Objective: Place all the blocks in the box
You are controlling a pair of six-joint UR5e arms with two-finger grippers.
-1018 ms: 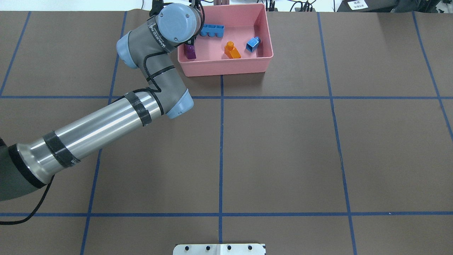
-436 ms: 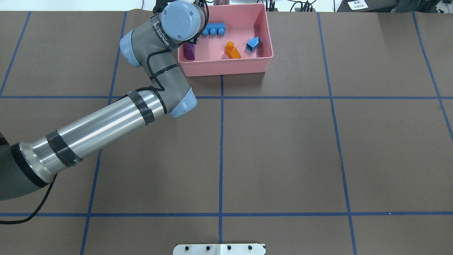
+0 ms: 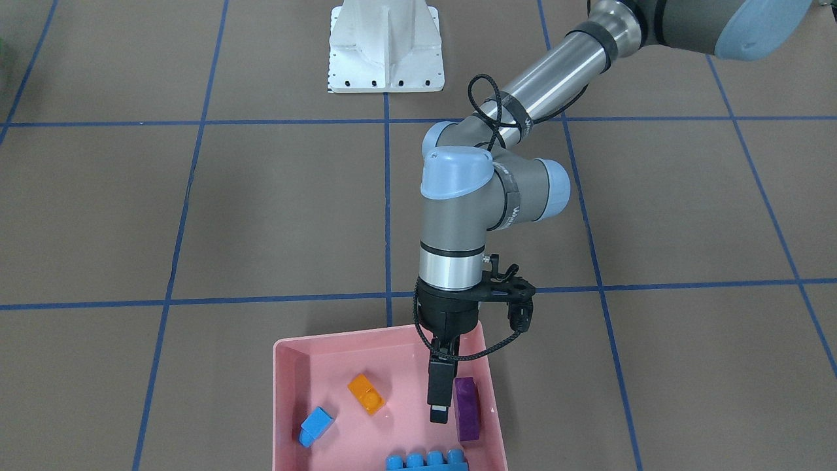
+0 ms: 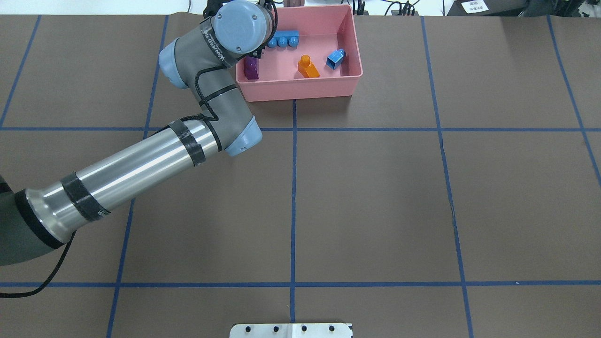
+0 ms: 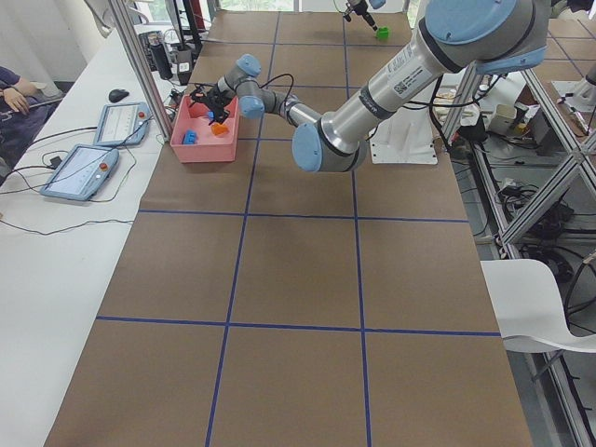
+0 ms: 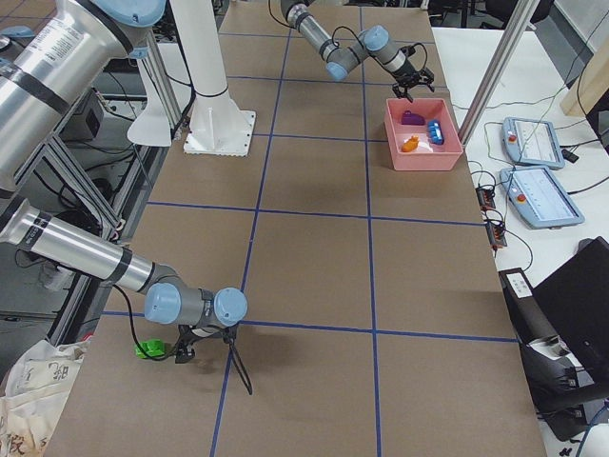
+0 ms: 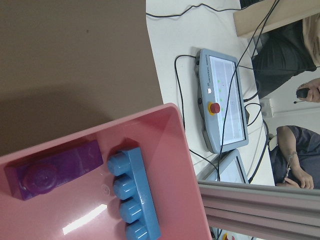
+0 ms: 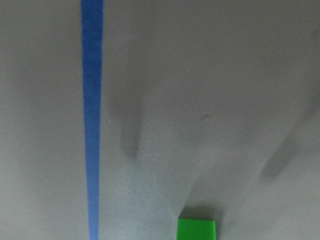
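Observation:
The pink box (image 3: 282, 405) (image 4: 300, 89) holds several blocks: orange (image 3: 366, 394) (image 4: 307, 67), light-blue (image 3: 316, 425) (image 4: 336, 58), long purple (image 3: 467, 409) (image 7: 50, 170) and long blue (image 3: 426, 461) (image 7: 134, 195). My left gripper (image 3: 439, 413) hangs above the box just beside the purple block. It is seen edge-on from the front, and its prongs look spread in the exterior right view with nothing held. The green block (image 6: 145, 349) (image 8: 197, 229) lies on the table far from the box. My right gripper (image 6: 181, 352) is low beside it, open and empty.
The white robot base (image 3: 386, 46) stands at the table's near-robot edge. Control pendants (image 7: 222, 100) (image 6: 542, 195) and cables lie on the white bench behind the box. A person's arm (image 7: 300, 165) shows there. Aluminium frame posts (image 6: 495, 71) stand by the box.
The left wrist has shifted slightly farther over the box. The long blue block has turned and now shows its studs. In the last 0.4 s only my right gripper has moved.

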